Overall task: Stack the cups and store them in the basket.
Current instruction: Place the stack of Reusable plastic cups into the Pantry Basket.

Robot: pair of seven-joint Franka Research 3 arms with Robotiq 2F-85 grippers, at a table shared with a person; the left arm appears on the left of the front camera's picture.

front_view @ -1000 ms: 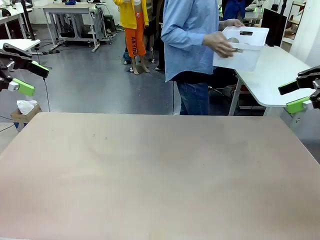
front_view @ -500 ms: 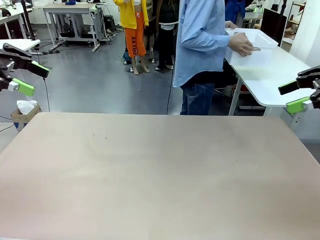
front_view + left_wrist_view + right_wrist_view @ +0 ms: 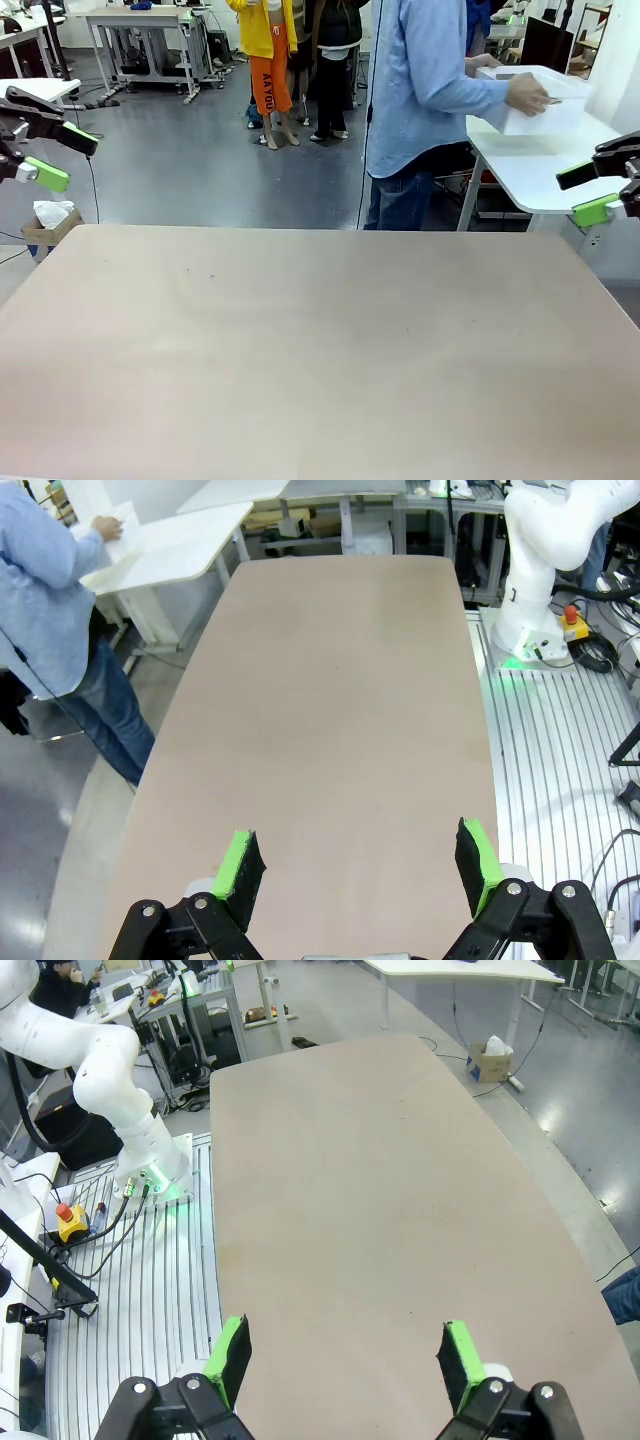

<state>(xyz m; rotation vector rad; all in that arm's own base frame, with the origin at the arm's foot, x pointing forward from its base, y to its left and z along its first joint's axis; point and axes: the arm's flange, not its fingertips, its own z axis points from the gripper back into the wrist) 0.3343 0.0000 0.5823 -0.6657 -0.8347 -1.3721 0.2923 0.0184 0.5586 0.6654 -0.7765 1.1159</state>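
The basket (image 3: 556, 114), a white plastic bin, is held in a person's hands over a white side table (image 3: 528, 165) beyond the far right corner. The cups are out of view. My left gripper (image 3: 60, 156) hangs open at the left edge, above and off the table's far left corner. My right gripper (image 3: 589, 193) hangs open at the right edge, near the side table. In the wrist views the left gripper (image 3: 358, 862) and right gripper (image 3: 345, 1353) each stand wide open above the bare tan tabletop (image 3: 340, 710), nothing between their fingers.
The person in a blue shirt (image 3: 425, 90) stands past the far edge, turned toward the side table. A cardboard box (image 3: 48, 222) sits on the floor at far left. The other arm's white base (image 3: 545, 570) stands beside the table.
The person has turned right and carried the white basket over to the side table. Neither gripper has moved.
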